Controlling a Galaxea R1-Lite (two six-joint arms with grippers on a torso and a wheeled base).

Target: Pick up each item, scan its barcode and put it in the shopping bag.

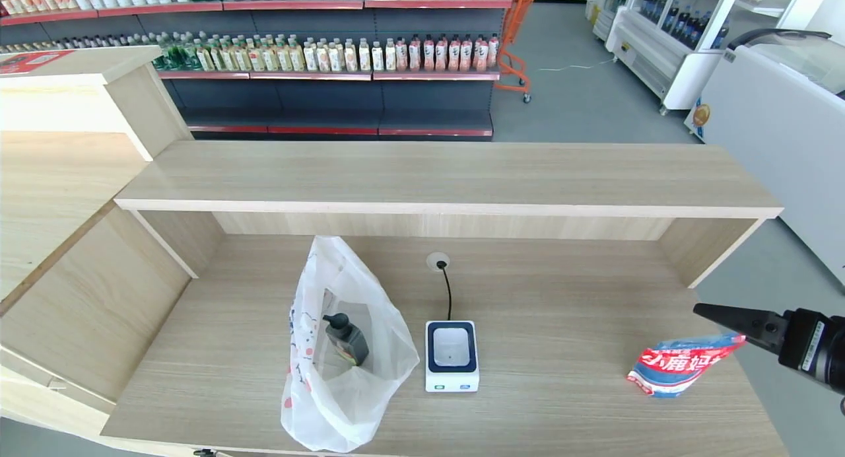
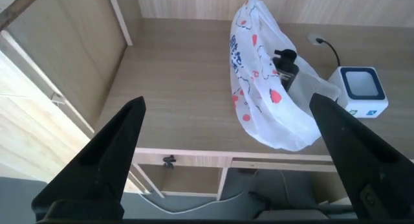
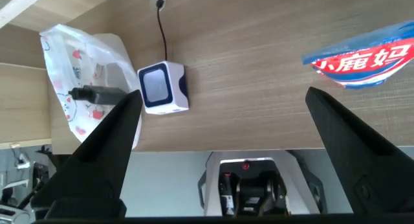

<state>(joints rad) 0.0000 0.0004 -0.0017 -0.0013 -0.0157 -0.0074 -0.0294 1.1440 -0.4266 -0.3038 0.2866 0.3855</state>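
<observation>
While the right gripper (image 3: 221, 101) hangs tilted by the glossy pouch (image 1: 680, 368) at the counter's (image 1: 568, 312) 3 o'clock, you see its jaws spread; left gripper (image 2: 228, 101) likewise, facing the crinkled translucent bag (image 1: 310, 391).

A shop: stocked drink shelves (image 1: 330, 54), checkout counter (image 1: 449, 173), fridges (image 1: 667, 34).

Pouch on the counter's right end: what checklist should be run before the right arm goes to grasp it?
1. Right claw open and empty: ok.
2. Pouch lies free on the counter, nothing on it: ok.
3. Which side carries the pouch's barcode: cannot tell.
4. Scanner window uncovered: ok.
5. Shopping bag mouth looks open, pump bottle already inside: ok.
</observation>
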